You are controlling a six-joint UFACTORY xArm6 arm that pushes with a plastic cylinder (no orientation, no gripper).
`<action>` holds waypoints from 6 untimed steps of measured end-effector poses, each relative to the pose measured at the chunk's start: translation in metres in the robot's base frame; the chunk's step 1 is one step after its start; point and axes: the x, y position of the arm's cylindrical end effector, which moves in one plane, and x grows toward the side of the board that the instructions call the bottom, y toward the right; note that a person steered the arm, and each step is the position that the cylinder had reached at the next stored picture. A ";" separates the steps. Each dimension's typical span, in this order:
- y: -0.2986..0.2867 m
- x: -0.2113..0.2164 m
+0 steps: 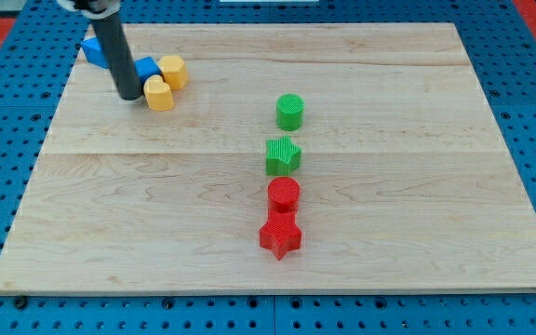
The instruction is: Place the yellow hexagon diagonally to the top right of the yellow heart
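Note:
The yellow hexagon [173,71] sits near the view's top left of the wooden board [389,186]. The yellow heart [158,94] lies just below and slightly left of it, touching or nearly touching. A blue block [145,68] sits at the hexagon's left. My tip [128,96] rests on the board just left of the yellow heart, close to it, and the rod partly hides the blue block.
Another blue block [92,49] lies at the top left, partly behind the rod. Down the middle run a green cylinder [289,111], a green star [283,154], a red cylinder [284,194] and a red star [280,236].

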 end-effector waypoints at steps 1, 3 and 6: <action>0.004 -0.032; 0.010 -0.037; 0.105 -0.050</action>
